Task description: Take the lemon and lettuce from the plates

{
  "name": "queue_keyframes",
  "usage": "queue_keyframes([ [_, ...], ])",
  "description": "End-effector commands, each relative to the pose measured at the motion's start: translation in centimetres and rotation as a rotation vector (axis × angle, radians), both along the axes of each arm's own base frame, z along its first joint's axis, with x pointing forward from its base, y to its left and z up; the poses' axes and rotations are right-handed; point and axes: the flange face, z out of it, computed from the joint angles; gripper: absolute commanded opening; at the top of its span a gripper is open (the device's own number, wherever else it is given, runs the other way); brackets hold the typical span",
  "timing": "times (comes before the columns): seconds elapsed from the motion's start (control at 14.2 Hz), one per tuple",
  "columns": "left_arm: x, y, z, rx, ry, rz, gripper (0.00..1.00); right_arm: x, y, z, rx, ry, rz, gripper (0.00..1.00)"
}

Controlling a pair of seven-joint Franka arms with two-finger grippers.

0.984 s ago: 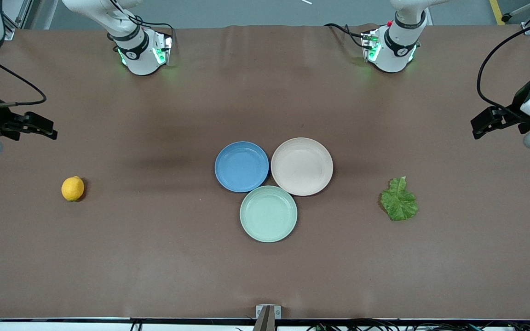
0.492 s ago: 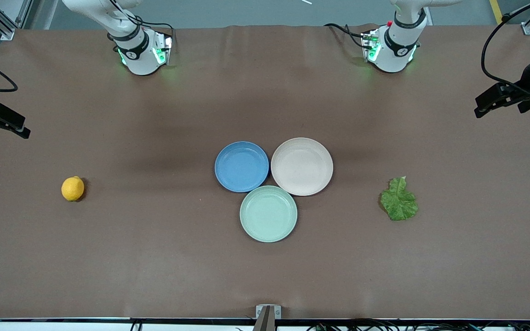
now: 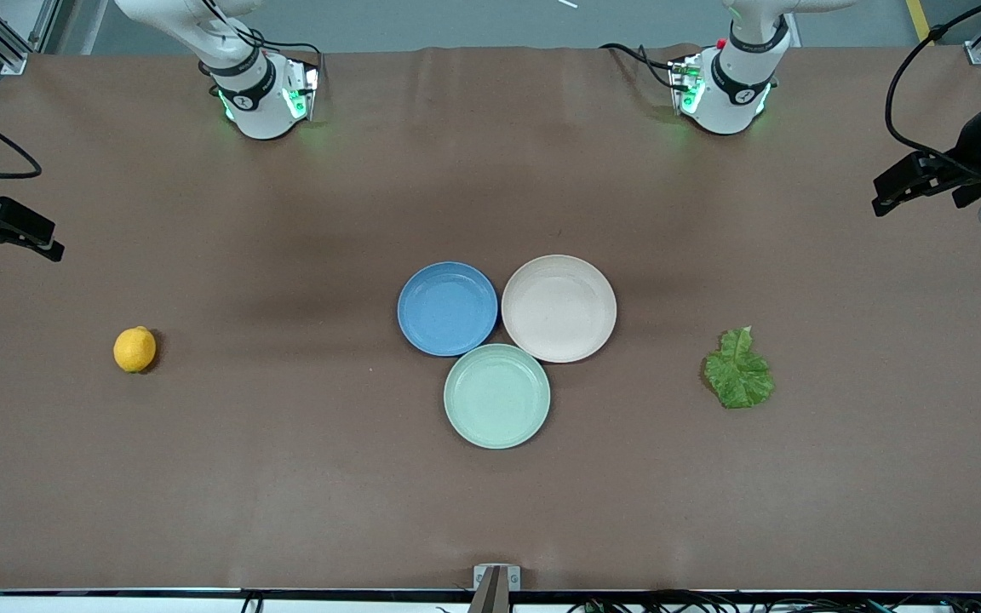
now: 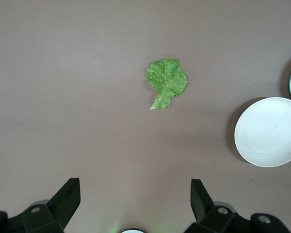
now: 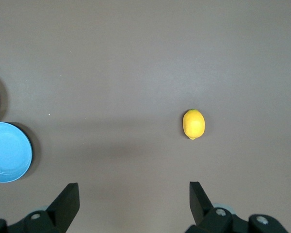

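The lemon lies on the bare table toward the right arm's end, on no plate; it also shows in the right wrist view. The lettuce lies flat on the table toward the left arm's end, also seen in the left wrist view. The blue plate and the beige-pink plate sit side by side mid-table, both bare. My right gripper is open and empty, high over the table's edge near the lemon. My left gripper is open and empty, high over the table's end near the lettuce.
A mint-green plate, bare, touches both other plates and lies nearer the front camera. The two arm bases stand along the table's back edge. A small bracket sits at the front edge.
The right gripper has drawn outward toward the table's end, the left one back toward its base row. The lemon, lettuce and plates have not moved.
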Motion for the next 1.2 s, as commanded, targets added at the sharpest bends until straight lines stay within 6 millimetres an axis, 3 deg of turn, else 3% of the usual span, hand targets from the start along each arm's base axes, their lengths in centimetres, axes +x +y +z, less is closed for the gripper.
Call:
queue_keyframes([
  [0.0,-0.8,0.0,0.4,-0.018,-0.002,-0.012,1.00,0.1,-0.4,0.4,0.000,0.001,-0.014,1.00],
  [1.12,-3.5,-1.8,-0.7,-0.053,0.027,-0.046,1.00,0.1,1.0,0.4,0.006,0.000,0.016,1.00],
])
